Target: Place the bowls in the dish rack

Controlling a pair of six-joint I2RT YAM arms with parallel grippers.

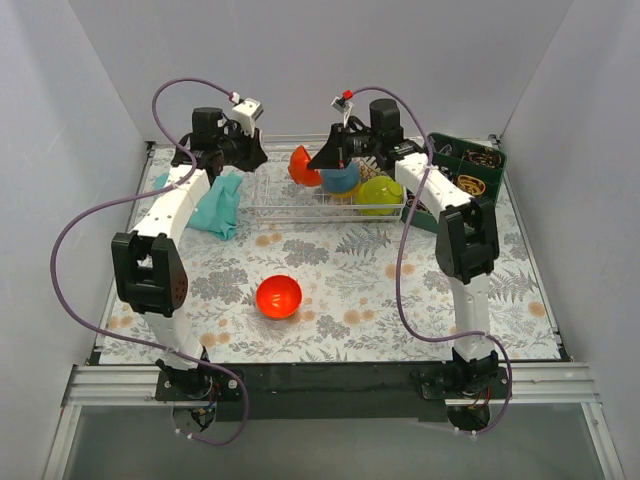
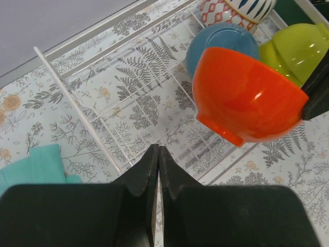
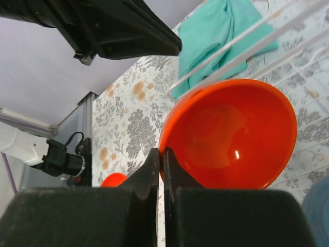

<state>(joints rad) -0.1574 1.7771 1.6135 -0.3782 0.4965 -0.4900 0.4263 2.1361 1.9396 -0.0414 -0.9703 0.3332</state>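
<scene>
The white wire dish rack point(image 1: 270, 210) stands at the back of the table. My right gripper point(image 1: 327, 158) is shut on the rim of an orange bowl point(image 1: 302, 165) and holds it tilted over the rack; the pinch shows in the right wrist view point(image 3: 161, 154) on the bowl point(image 3: 231, 134). In the rack lie a blue bowl point(image 1: 340, 180), a lime-green bowl point(image 1: 380, 195) and a patterned bowl point(image 2: 231, 10). A red-orange bowl point(image 1: 278, 296) sits on the mat in front. My left gripper point(image 1: 252, 152) is shut and empty above the rack's left end point(image 2: 77, 110).
A teal cloth point(image 1: 215, 205) lies left of the rack. A dark green compartment tray point(image 1: 470, 165) with small items stands at the back right. White walls close in the back and sides.
</scene>
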